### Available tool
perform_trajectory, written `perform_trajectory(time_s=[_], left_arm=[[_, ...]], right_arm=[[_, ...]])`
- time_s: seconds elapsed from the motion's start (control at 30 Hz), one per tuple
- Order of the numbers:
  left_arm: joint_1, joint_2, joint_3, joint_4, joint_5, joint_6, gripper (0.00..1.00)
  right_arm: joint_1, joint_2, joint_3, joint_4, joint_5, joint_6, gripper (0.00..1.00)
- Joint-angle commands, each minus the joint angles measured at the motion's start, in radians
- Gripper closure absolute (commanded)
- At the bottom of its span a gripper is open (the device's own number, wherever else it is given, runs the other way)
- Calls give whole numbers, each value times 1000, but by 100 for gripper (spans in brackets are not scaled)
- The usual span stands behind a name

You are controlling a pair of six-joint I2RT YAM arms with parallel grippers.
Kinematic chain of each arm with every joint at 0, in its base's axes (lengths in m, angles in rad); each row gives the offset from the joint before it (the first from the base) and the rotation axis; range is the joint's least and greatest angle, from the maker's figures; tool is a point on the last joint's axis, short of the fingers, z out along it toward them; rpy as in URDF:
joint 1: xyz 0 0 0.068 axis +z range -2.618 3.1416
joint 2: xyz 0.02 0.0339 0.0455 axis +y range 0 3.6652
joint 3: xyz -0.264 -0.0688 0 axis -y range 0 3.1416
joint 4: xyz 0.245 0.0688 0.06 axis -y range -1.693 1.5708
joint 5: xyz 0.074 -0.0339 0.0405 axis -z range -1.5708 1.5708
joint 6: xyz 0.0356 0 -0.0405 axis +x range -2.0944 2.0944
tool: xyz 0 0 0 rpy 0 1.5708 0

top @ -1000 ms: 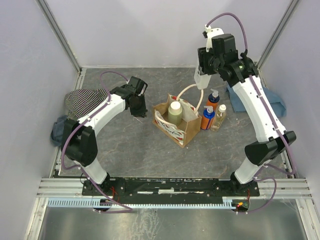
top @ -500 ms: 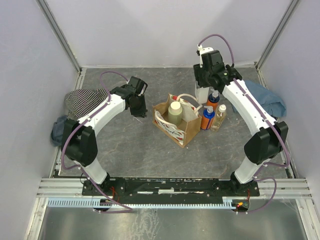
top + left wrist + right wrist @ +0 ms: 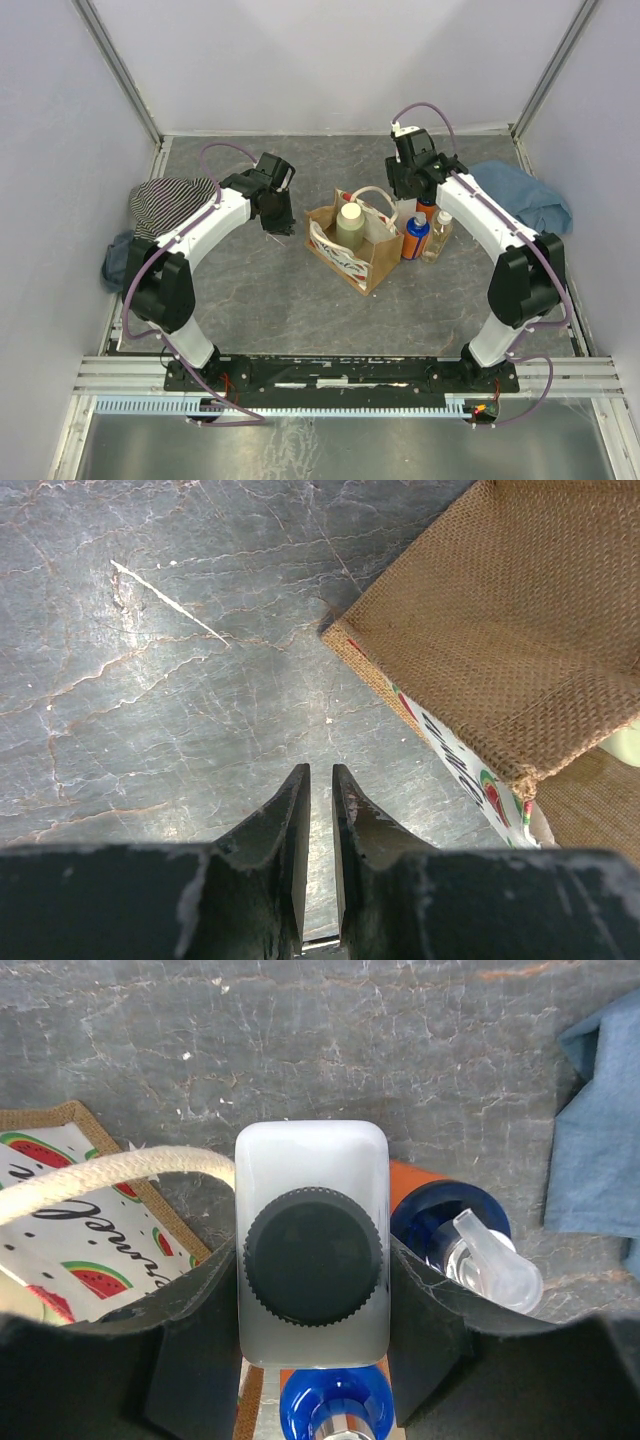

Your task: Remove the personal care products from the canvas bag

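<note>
The tan canvas bag [image 3: 368, 255] stands mid-table with a pale green bottle [image 3: 349, 226] upright inside it. My right gripper [image 3: 409, 192] is shut on a white bottle with a dark cap [image 3: 312, 1160], held low just right of the bag, next to the orange bottle [image 3: 425, 1185]. A blue pump bottle [image 3: 415, 238] and a clear yellowish bottle [image 3: 438, 232] stand on the table right of the bag. My left gripper [image 3: 279, 220] hangs left of the bag [image 3: 500, 630], its jaws almost together and empty.
A blue cloth [image 3: 525, 195] lies at the back right, close to the right arm. A striped garment [image 3: 170, 200] lies at the left wall beside the left arm. The bag's cream handle [image 3: 100, 1175] loops just left of the held bottle.
My right arm has come down and toward the bag with the white bottle, from high above the table to low beside the orange bottle. The left arm has not moved.
</note>
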Motion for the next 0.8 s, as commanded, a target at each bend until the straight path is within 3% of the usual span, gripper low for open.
perform_trajectory(time_s=[0.0,0.1,0.27,0.5,0.77], left_arm=[[-1,-37,21,-5,6,11,78],[-1,-39,21,-5,9,10,78],[-2,-36,22,-5,12,10,78],[-1,-38,21,-5,15,8,78],[-1,-38,22,-5,17,7,78]], right_arm=[[-3,-23,8,165,10,37,68],[-3,-14,1,161,13,47,64],[-3,-17,-22,148,27,60,34],[-3,-48,-25,127,39,67,14],[-3,-133,-25,109,-5,90,10]])
